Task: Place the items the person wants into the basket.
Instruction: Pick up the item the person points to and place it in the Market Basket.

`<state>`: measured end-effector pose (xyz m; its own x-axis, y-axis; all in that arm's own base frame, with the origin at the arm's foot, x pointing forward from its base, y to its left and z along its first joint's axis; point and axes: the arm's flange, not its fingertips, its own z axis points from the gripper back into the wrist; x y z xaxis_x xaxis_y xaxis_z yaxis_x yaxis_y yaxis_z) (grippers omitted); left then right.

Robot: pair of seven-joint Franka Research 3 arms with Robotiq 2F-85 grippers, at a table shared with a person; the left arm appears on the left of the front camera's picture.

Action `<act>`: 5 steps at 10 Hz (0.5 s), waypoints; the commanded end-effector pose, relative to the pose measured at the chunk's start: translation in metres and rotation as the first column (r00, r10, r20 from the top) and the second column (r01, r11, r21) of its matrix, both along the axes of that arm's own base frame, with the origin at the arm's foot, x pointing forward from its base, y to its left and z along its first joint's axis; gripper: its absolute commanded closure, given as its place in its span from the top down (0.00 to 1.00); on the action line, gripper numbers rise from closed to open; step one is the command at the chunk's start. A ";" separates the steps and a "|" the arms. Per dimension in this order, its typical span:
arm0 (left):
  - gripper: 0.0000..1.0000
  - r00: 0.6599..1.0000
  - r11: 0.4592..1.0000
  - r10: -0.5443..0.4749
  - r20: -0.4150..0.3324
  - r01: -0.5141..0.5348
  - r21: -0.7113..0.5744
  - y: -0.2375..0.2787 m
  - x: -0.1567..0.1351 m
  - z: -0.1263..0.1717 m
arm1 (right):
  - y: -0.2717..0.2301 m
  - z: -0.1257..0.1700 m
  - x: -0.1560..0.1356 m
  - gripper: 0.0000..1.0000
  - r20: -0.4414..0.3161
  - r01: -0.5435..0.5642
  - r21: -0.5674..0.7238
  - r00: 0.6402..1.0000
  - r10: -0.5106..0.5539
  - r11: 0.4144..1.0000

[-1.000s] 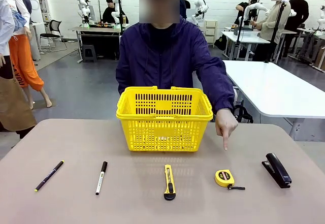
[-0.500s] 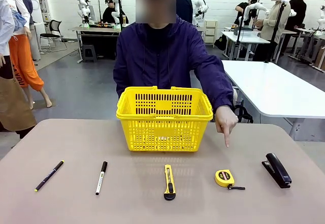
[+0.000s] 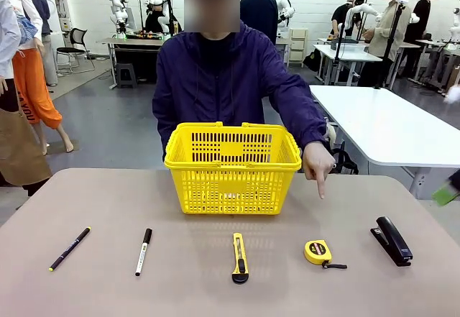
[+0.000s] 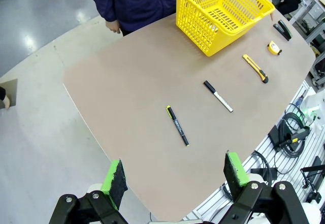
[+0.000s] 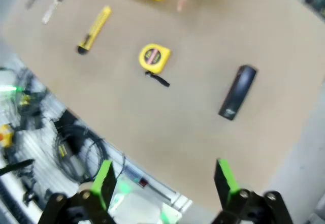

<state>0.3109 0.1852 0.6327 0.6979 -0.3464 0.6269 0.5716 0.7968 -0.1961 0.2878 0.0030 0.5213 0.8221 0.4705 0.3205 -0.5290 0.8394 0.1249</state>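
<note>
At the right of the bench (image 3: 215,292), the person's hand (image 3: 318,164) points down at the tape measure (image 3: 317,251). It lies between the utility knife (image 3: 239,257) and the stapler (image 3: 392,240), nearer than the basket (image 3: 232,166). That is likely the piece to fetch. The right tool (image 5: 163,176) hangs high off to the right of it, pads spread wide, nothing between them. It should move left over the tape measure, then drop, straddle the round body rather than the strap, and avoid the pointing finger. The left tool (image 4: 176,172) is likewise spread and bare above the bench's left edge, and the marker (image 3: 144,251) lies near left. The bench is smooth and tan. Beyond it are white tables and a grey floor.
</note>
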 end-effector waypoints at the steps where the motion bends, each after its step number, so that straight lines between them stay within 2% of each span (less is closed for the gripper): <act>1: 1.00 1.000 1.000 -0.007 0.007 0.007 -0.012 0.001 -0.001 0.000 | 0.042 -0.035 0.003 1.00 -0.048 0.082 -0.110 0.995 -0.087 0.991; 3: 1.00 1.000 1.000 -0.007 0.007 0.007 -0.012 0.001 -0.001 0.000 | 0.070 -0.064 0.022 1.00 -0.005 0.179 -0.159 0.983 -0.182 0.971; 5: 1.00 1.000 1.000 -0.007 0.007 0.007 -0.012 0.001 -0.001 0.000 | 0.080 -0.082 0.039 1.00 0.004 0.217 -0.183 0.975 -0.220 0.959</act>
<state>0.3108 0.1856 0.6327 0.6989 -0.3455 0.6263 0.5700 0.7979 -0.1959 0.3331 0.0852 0.4674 0.9040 0.3598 0.2309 -0.3680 0.9298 -0.0083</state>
